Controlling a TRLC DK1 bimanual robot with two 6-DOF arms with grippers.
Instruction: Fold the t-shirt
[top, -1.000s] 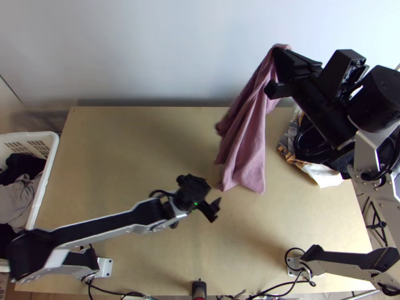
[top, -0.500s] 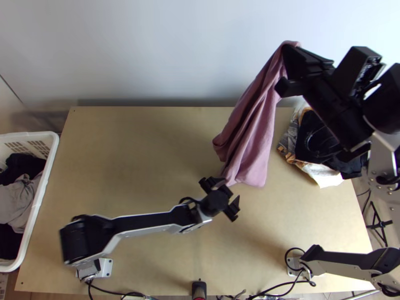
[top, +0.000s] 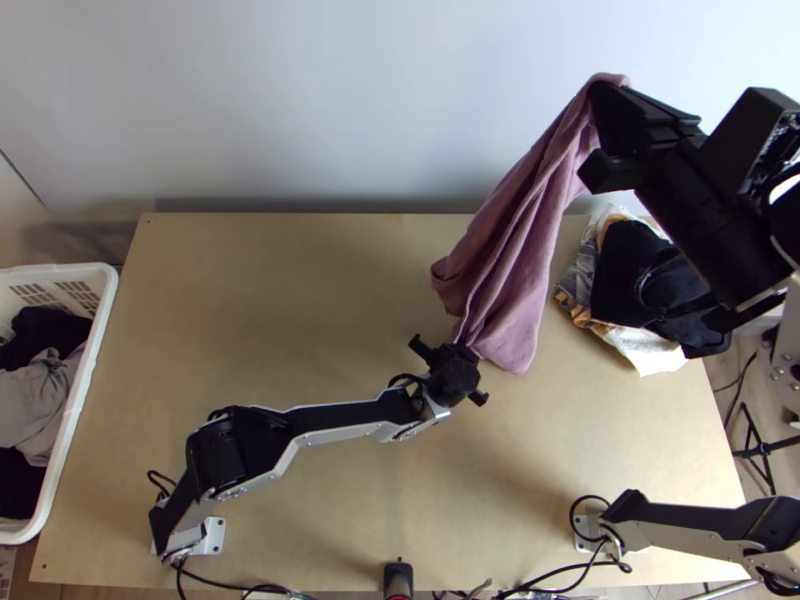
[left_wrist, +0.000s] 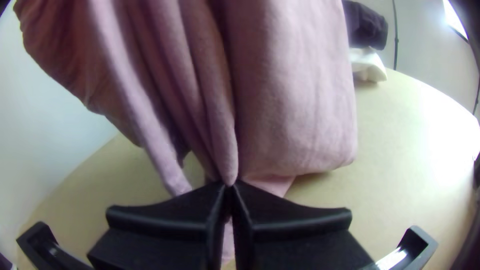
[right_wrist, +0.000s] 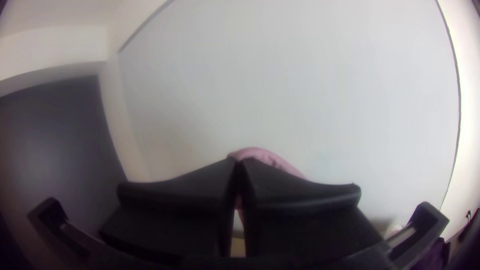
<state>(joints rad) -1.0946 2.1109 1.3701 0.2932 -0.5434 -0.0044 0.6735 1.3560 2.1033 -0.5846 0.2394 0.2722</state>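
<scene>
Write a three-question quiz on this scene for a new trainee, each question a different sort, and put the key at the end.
1. True or false: the pink t-shirt hangs in folds from the right hand.
2. Choose one. The left hand is:
A. open, apart from the t-shirt
B. shut on the t-shirt's lower part
C. shut on the t-shirt's topmost point
3. Fill in: the white basket stands at the top view's ____ edge.

Key: 1 true; 2 B; 3 left

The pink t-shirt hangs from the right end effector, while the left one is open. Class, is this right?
No: the left wrist view shows the left end effector shut on the t-shirt. The t-shirt does hang from the right end effector.
</scene>
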